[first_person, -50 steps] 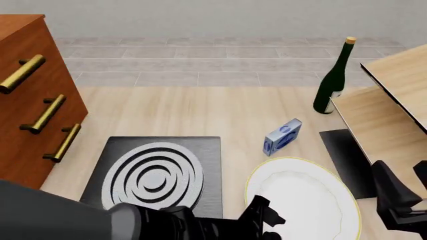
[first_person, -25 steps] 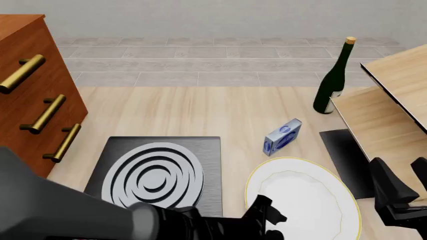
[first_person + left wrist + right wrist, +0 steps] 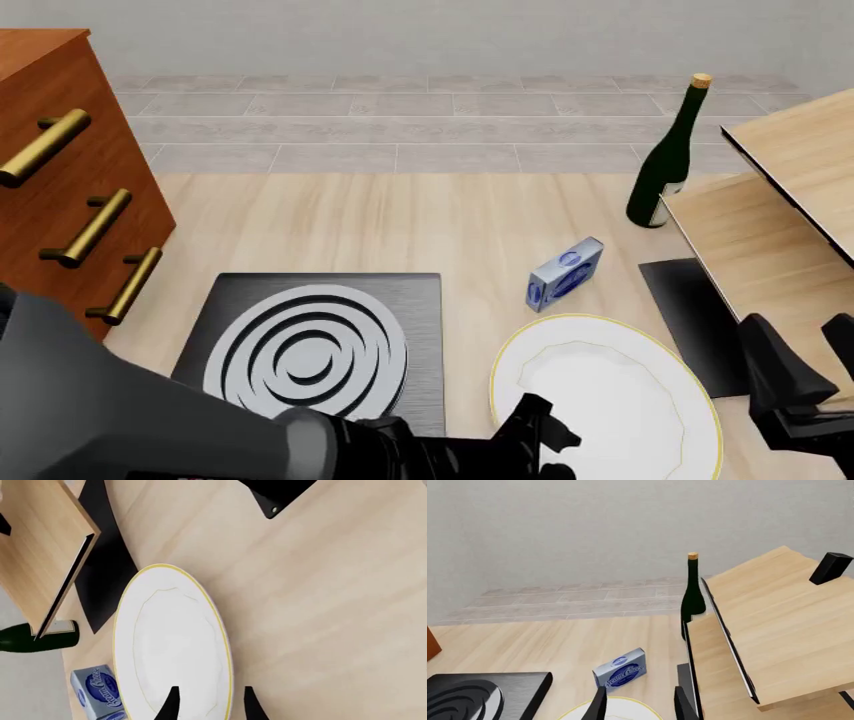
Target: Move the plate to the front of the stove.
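Observation:
The plate (image 3: pixel 614 390), white with a thin gold rim, lies flat on the wooden table to the right of the stove (image 3: pixel 314 345), a black slab with silver rings. My left gripper (image 3: pixel 537 437) hovers open over the plate's near-left edge. In the left wrist view the plate (image 3: pixel 173 640) has its rim running between the spread fingertips of the left gripper (image 3: pixel 210 706). My right gripper (image 3: pixel 803 385) stands open to the right of the plate, holding nothing. The right wrist view shows the right gripper (image 3: pixel 639 703), a sliver of the plate (image 3: pixel 620 715) and a corner of the stove (image 3: pixel 474 695).
A blue box (image 3: pixel 566 273) lies just behind the plate, and a green bottle (image 3: pixel 667 160) stands farther back. A wooden shelf unit (image 3: pixel 781 220) and a plain black panel (image 3: pixel 687 315) flank the plate's right. A brown drawer cabinet (image 3: pixel 67 200) stands at the left.
My left arm has swung further into the front view's lower left, and its gripper has edged slightly lower over the plate's near-left rim. The plate and the right gripper have not moved.

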Robot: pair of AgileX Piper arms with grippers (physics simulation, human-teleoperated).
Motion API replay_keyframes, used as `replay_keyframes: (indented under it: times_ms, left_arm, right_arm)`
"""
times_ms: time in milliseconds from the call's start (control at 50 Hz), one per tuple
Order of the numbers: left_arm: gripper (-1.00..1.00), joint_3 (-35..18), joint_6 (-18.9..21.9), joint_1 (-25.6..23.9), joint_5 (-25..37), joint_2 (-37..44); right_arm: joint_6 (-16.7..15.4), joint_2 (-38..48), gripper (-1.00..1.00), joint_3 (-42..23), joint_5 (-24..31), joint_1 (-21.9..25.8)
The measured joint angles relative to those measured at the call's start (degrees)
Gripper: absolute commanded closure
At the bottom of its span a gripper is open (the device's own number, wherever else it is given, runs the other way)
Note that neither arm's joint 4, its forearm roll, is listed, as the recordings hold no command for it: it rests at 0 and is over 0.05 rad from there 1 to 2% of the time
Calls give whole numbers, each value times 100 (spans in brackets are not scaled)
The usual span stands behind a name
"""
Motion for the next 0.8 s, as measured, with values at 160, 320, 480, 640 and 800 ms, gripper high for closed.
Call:
replay_keyframes:
  times_ms: [160,320,480,640,800]
  left_arm:
    - [100,14,-22,0,-22,3]
    - [100,-56,-42,-24,-107,107]
    - [100,-89,-23,-40,-156,154]
    - [100,-83,10,-51,-192,139]
    - [100,-1,74,-83,-221,1]
  right_arm:
    - [4,34,-100,0,-32,-7]
    - [9,32,-100,-1,-24,-14]
    - [13,0,-100,-1,3,-28]
    - [19,-68,-100,0,64,-43]
    - [27,-172,-100,-1,151,-63]
